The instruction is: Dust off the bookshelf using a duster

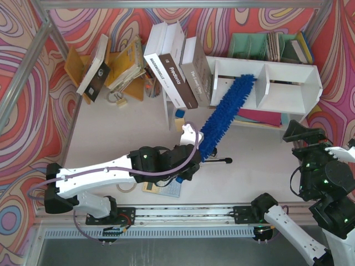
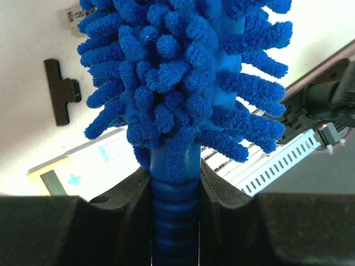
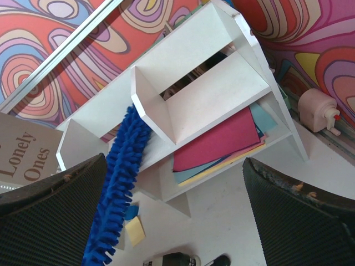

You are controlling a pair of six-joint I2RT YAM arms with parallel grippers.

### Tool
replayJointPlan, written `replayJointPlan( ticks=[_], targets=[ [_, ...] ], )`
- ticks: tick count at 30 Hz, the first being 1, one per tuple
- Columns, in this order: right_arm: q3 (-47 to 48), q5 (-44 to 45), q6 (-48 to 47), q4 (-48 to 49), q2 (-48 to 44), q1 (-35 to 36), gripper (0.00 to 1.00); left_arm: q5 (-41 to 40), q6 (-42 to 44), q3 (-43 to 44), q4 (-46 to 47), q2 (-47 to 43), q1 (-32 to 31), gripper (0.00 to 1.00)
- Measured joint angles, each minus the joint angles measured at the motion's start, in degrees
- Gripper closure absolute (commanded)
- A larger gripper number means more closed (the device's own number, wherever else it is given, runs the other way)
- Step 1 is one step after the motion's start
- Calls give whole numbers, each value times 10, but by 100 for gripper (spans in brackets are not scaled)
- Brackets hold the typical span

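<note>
The fluffy blue duster slants from the table's middle up to the white bookshelf, and its tip lies in the shelf's left compartment. My left gripper is shut on the duster's ribbed blue handle, with the fluffy head filling the left wrist view. My right gripper hangs open with nothing in it to the right of the shelf, below its front right corner. In the right wrist view, that gripper looks between its wide-apart fingers at the bookshelf and the duster.
Large books lean against the shelf's left end. A green file organiser stands behind it and a yellow book rack is at the back left. Coloured paper sheets lie under the shelf. A black stapler and a calculator lie near my left gripper.
</note>
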Motion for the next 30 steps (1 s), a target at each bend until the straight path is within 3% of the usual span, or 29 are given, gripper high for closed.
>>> replayJointPlan(
  ticks=[11,30],
  targets=[
    [-5,0,0,-1,-3,0,3,-80,-112,45,-99,-1,-14,100],
    [-12,3,2,-3,-12,0,3,-73,-85,76,-89,48,-17,100]
  ],
)
